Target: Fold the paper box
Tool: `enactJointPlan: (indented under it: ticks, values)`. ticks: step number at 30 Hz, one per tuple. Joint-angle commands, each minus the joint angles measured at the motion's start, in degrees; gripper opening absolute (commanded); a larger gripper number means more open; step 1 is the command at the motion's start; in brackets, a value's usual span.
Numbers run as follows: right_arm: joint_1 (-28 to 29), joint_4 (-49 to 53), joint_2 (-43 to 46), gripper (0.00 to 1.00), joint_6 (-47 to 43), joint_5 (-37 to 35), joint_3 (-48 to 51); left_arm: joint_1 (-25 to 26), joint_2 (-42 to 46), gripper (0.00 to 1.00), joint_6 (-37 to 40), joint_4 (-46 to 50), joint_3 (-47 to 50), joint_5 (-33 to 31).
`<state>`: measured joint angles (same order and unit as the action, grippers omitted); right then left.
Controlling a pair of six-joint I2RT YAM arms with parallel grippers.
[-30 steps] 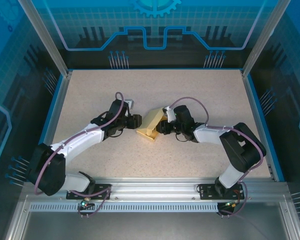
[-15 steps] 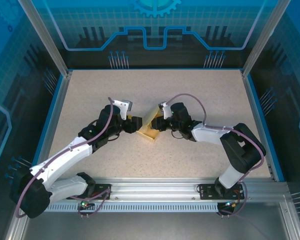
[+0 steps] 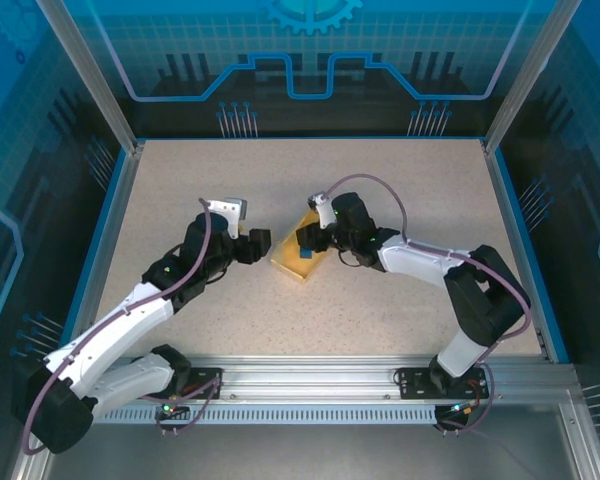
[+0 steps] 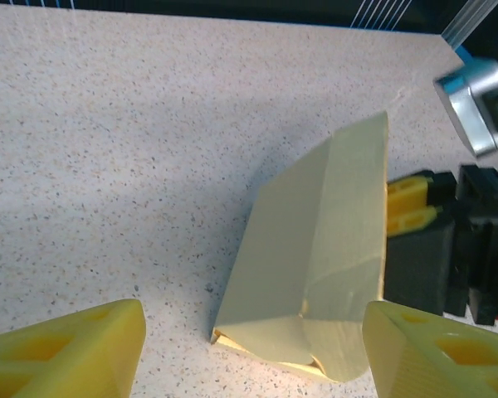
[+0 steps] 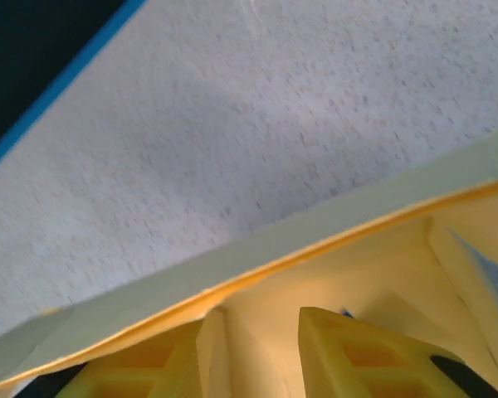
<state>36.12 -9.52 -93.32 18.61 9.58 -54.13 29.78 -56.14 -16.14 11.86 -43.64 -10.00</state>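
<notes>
Left gripper: spread wide and holding nothing; its yellow fingers stand just off the left side of the paper box, not touching it.
Right gripper: at the right side of the paper box, its fingers close together with a fold of card loose between them; one finger sits inside the box.
Paper box: pale yellow and partly folded, lying between the two grippers, with its long left wall tilted up.
Table: speckled beige, directly under the paper box.
</notes>
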Motion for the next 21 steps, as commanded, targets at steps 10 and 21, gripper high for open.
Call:
enactJointPlan:
  ticks: [10, 21]
  values:
    - [1.2, 7.5, 2.3, 0.51, -22.7, -7.6, 3.4, -0.9, 1.2, 0.72, 1.6, 0.5, 1.0, -1.4]
    - [5.8, 3.1, -7.0, 0.59, -33.2, -15.1, 0.6, -0.9, 1.2, 0.72, 1.6, 0.4, 1.1, -0.6]
